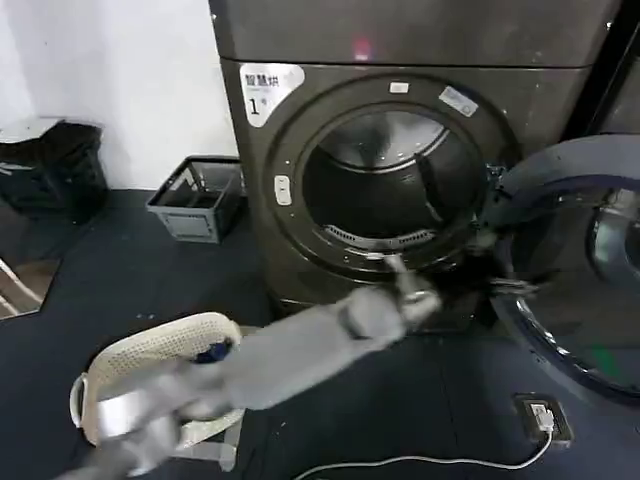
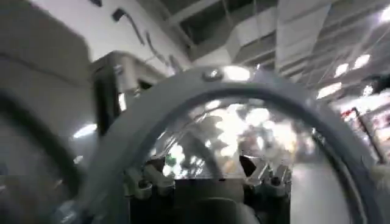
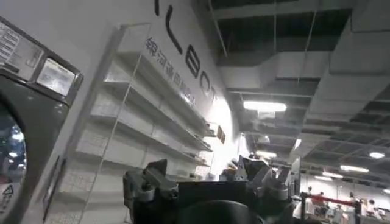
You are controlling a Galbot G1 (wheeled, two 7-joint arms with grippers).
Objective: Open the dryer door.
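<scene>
The dryer door [image 1: 560, 165], round with a wide shiny rim and dark glass, stands swung open to the right of the drum opening [image 1: 385, 185]. My left arm reaches across from the lower left. Its gripper [image 1: 470, 275] sits at the door's hinge-side edge, below the opening's right rim. In the left wrist view the door's rim [image 2: 244, 76] arches close in front of that gripper [image 2: 207, 179], whose fingers [image 2: 146, 182] are spread apart. My right gripper [image 3: 207, 176] is open and holds nothing, facing shelves and ceiling.
A grey crate [image 1: 195, 200] stands left of the dryer. A white laundry basket [image 1: 150, 350] lies on the dark floor under my left arm. A white cable [image 1: 420, 462] runs to a floor socket [image 1: 543, 415]. Another machine's front [image 3: 18, 122] borders the right wrist view.
</scene>
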